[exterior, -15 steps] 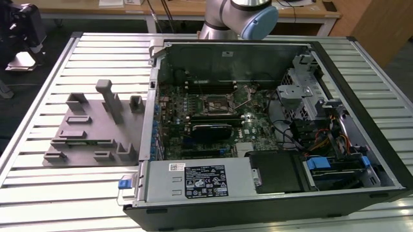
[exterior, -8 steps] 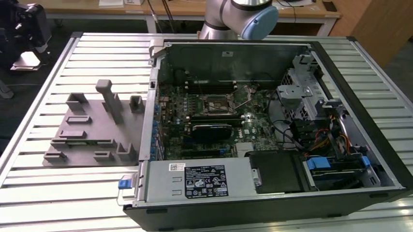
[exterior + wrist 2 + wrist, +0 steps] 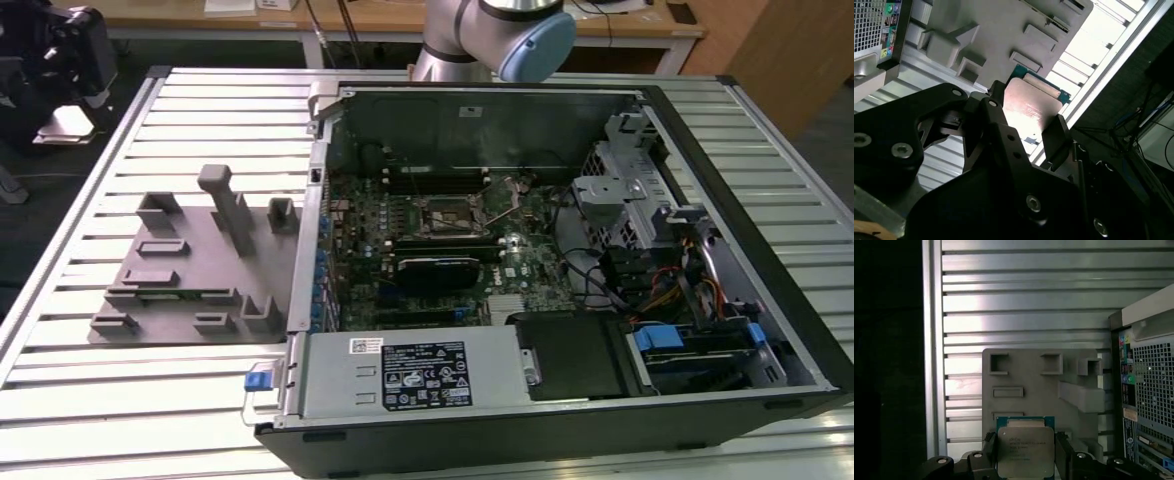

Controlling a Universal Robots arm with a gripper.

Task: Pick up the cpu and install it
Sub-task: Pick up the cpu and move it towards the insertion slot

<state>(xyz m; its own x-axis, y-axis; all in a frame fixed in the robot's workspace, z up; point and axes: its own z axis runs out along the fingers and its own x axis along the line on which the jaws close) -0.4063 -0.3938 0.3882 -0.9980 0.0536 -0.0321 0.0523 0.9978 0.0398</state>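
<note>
First wrist view, gripper (image 3: 1026,447) clamped on cpu (image 3: 1025,456), its printed lines illegible

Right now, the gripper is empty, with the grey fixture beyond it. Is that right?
No. The gripper is not empty: it is shut on the cpu, as both wrist views show. The grey fixture does lie beyond it.

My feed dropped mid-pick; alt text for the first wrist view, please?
The gripper holds the cpu by two opposite edges, silver lid facing the camera. Behind it lie the grey fixture plate on the slatted metal table and the computer case.
</note>
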